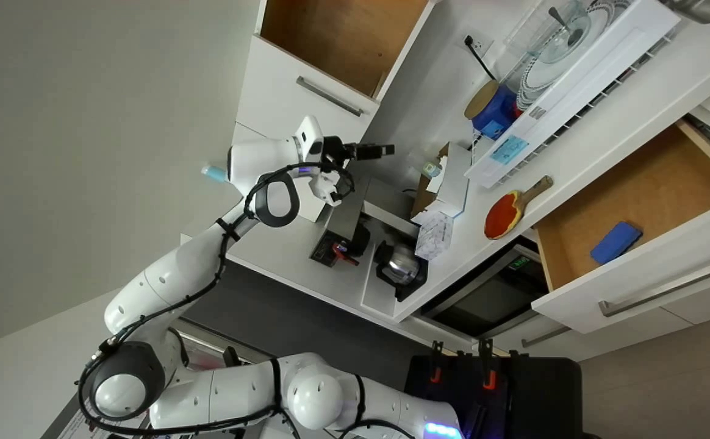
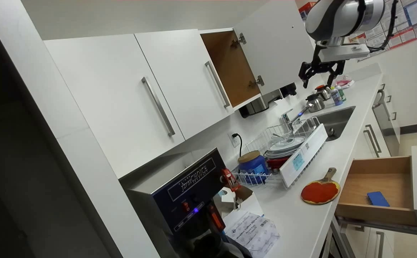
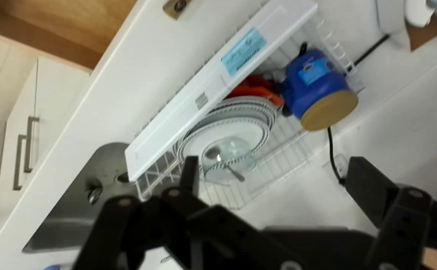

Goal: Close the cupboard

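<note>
The cupboard is a white wall cabinet with a bare brown wooden inside; the inside also shows at the top of an exterior view. Its flat white door panel stands swung wide open on two metal hinges. My gripper is open and empty, pointing down beside the free edge of the door; I cannot tell the exact gap. It also shows near the neighbouring shut door in an exterior view. In the wrist view the fingers are wide apart with nothing between them; the door panel is not visible there.
Below is a counter with a dish rack of plates, a blue jar, a red paddle-shaped thing and a coffee machine. A drawer with a blue object stands pulled out. A sink lies beyond the rack.
</note>
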